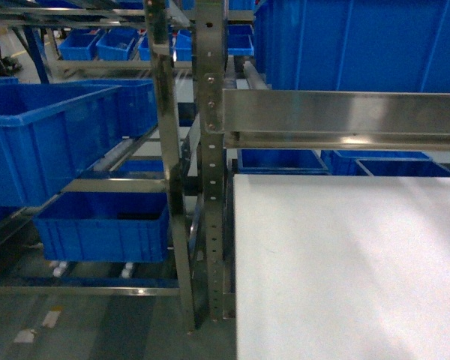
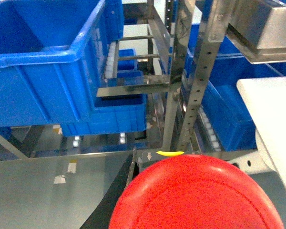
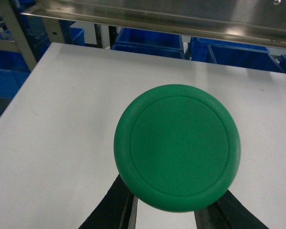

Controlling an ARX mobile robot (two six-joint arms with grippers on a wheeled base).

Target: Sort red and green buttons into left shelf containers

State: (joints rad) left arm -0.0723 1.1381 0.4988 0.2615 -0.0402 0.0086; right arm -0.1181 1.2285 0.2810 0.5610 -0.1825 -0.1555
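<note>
The red button (image 2: pixel 195 195) fills the bottom of the left wrist view, cap toward the camera, and my left gripper (image 2: pixel 195 222) is shut on it; only one dark finger (image 2: pixel 129 183) shows beside the cap. It hangs over the floor in front of the left shelf, with a large blue container (image 2: pixel 38 81) up to the left and another (image 2: pixel 109 119) lower down. My right gripper (image 3: pixel 169 213) is shut on the green button (image 3: pixel 176 145), held above the white table (image 3: pixel 62 119). The head view shows the containers (image 1: pixel 45 142) (image 1: pixel 101 225) but neither gripper.
Steel shelf uprights (image 1: pixel 206 165) (image 2: pixel 200 81) stand between the left shelf and the white table (image 1: pixel 345 262). A steel rail (image 1: pixel 345 112) carrying a big blue bin (image 1: pixel 360 45) overhangs the table's far edge. More blue bins (image 3: pixel 148 40) sit behind the table.
</note>
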